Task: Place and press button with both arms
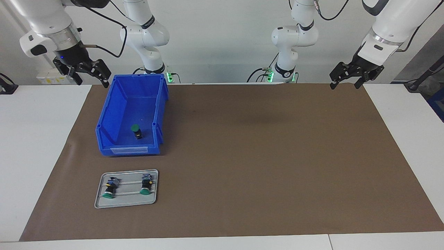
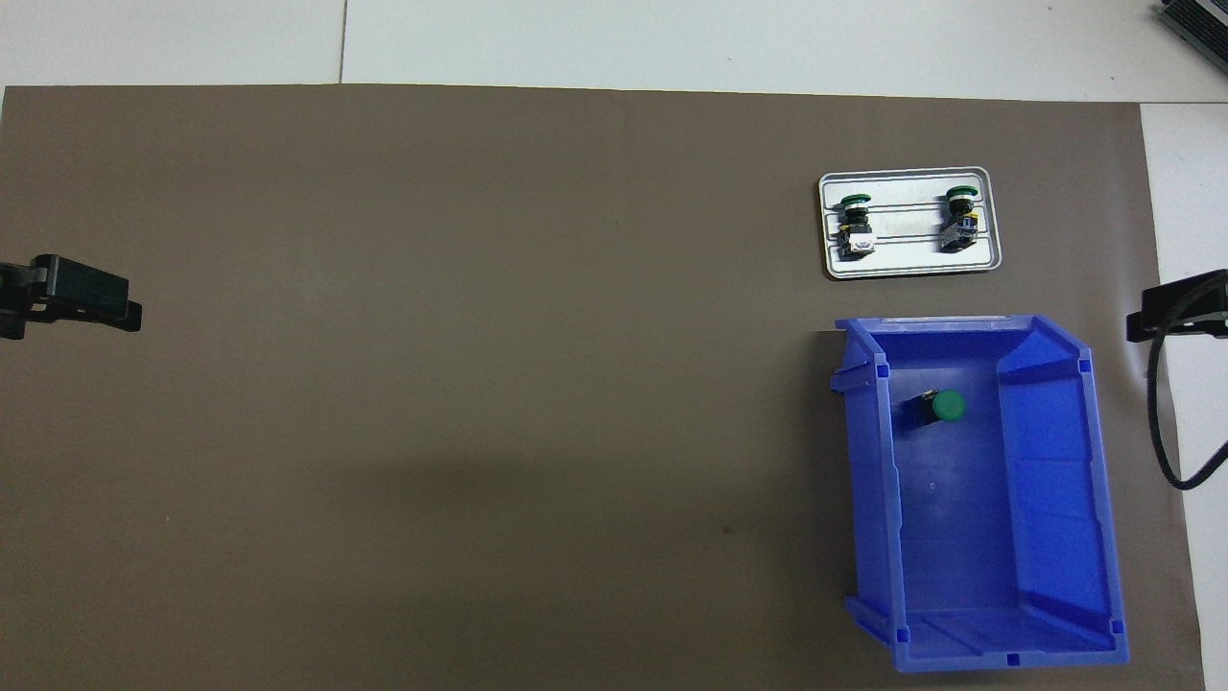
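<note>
Right pincer point(image 1: 91, 72) and left pincer point(image 1: 353, 74) hang spread in the facing view — overhead shows only tips, button point(image 2: 938, 408) in bin point(image 2: 1055, 461).

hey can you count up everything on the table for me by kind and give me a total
Green-capped buttons: 3, one in the bin, two lying on the tray
Blue bin: 1
Grey tray: 1
Brown mat: 1
Total: 6
</note>
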Robot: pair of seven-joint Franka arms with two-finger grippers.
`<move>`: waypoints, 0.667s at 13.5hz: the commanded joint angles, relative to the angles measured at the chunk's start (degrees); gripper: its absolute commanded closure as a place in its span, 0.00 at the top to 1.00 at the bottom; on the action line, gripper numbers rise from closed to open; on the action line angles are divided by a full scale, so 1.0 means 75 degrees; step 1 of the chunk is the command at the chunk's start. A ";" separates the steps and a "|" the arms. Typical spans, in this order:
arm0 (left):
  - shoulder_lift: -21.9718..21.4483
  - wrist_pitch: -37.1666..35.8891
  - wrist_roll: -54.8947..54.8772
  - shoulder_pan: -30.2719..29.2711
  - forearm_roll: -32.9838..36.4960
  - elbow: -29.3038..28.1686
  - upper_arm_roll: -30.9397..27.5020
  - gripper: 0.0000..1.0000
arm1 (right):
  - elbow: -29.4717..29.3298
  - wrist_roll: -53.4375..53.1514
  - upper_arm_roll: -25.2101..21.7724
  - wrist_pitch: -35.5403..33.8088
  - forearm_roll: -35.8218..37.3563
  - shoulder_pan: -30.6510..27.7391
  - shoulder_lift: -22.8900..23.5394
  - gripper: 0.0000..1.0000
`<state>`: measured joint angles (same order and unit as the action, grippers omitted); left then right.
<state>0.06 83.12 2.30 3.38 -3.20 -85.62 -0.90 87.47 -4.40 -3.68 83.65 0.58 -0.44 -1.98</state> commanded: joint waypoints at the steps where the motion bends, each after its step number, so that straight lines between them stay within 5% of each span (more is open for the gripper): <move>1: -0.0137 -0.0021 0.0056 -0.0052 0.0133 -0.0151 0.0050 1.00 | 0.0068 0.0246 0.0033 -0.0079 -0.0054 -0.0035 -0.0111 1.00; 9: -0.0137 -0.0021 0.0056 -0.0052 0.0133 -0.0151 0.0050 1.00 | 0.0056 0.0317 0.0104 -0.0080 0.0157 0.0000 -0.0123 1.00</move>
